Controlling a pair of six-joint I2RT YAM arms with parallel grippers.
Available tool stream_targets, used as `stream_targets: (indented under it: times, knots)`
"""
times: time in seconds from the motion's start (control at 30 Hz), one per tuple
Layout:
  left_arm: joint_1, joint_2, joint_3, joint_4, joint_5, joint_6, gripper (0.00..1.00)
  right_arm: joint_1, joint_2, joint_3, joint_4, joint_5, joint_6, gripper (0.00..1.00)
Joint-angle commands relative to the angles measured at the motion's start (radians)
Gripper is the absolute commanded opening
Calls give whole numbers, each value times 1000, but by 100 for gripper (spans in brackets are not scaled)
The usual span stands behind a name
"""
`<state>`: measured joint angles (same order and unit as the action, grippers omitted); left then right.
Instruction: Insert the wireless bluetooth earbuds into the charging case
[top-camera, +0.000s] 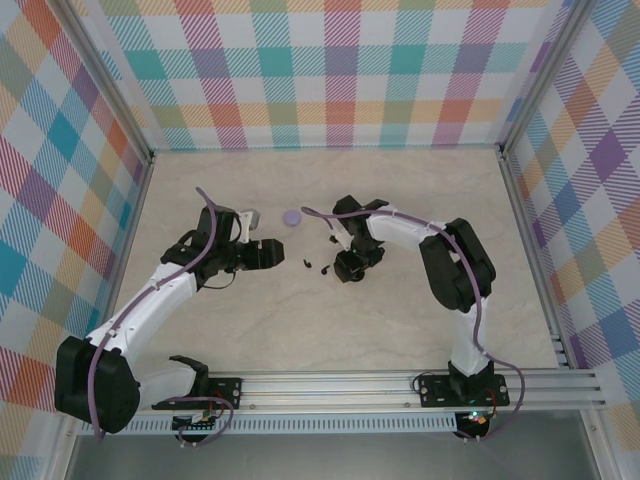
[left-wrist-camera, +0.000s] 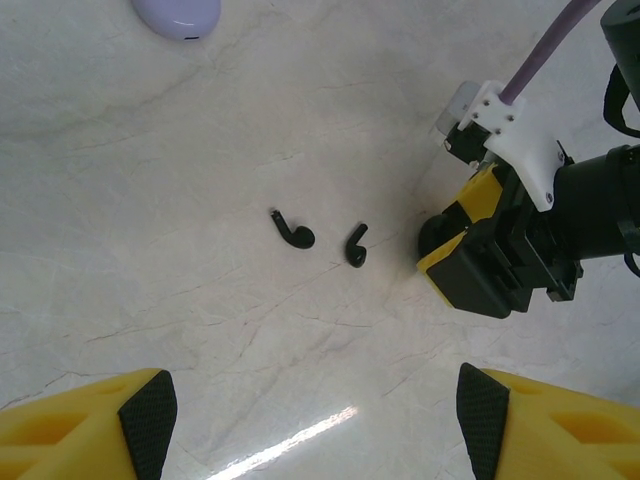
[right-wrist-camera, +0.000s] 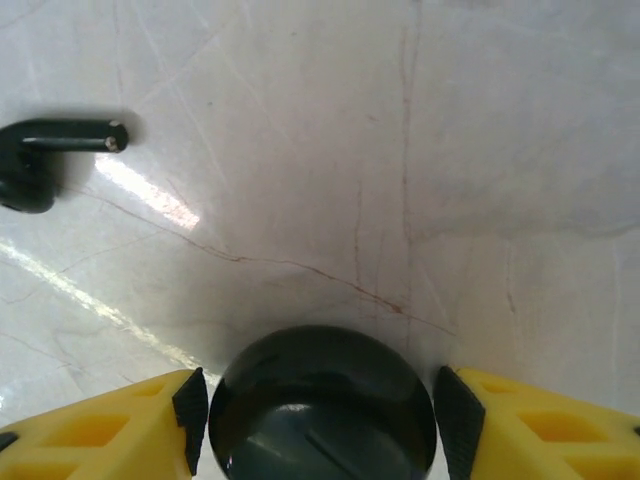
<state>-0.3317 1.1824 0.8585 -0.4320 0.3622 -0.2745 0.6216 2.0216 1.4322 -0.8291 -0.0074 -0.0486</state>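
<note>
Two black earbuds (left-wrist-camera: 294, 232) (left-wrist-camera: 356, 247) lie side by side on the marble table; from above they are small dark specks (top-camera: 306, 264) (top-camera: 325, 268) between the two grippers. One black earbud (right-wrist-camera: 50, 160) lies up and left of my right gripper (right-wrist-camera: 322, 420). That gripper straddles a round black charging case (right-wrist-camera: 322, 405), and a thin gap shows between the case and each pad. My left gripper (left-wrist-camera: 318, 415) stands open with bare table between its fingers, a little short of the earbuds. A closed lavender case (left-wrist-camera: 177, 14) sits beyond them.
My right gripper (left-wrist-camera: 480, 260) and its cable stand close on the right of the earbuds in the left wrist view. The lavender case (top-camera: 292, 216) lies behind both grippers. Plaid walls ring the table, and bare marble stretches in front and behind.
</note>
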Motion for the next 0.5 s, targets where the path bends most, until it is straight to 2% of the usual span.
stream_targets:
  times: [0.0, 0.1, 0.3, 0.4, 0.47]
  knots:
    - [-4, 5, -18, 30, 36, -15, 76, -6, -54, -25, 25, 9, 35, 70]
    - [-11, 9, -27, 48, 54, -21, 76, -18, -121, -62, 65, -12, 84, 74]
    - [-49, 82, -28, 146, 126, -90, 74, -120, -278, -182, 148, -170, 245, 74]
    - [-100, 144, -17, 237, 129, -136, 72, -173, -316, -238, 168, -248, 294, 71]
    - [-133, 192, -7, 288, 129, -168, 71, -207, -320, -264, 175, -300, 327, 64]
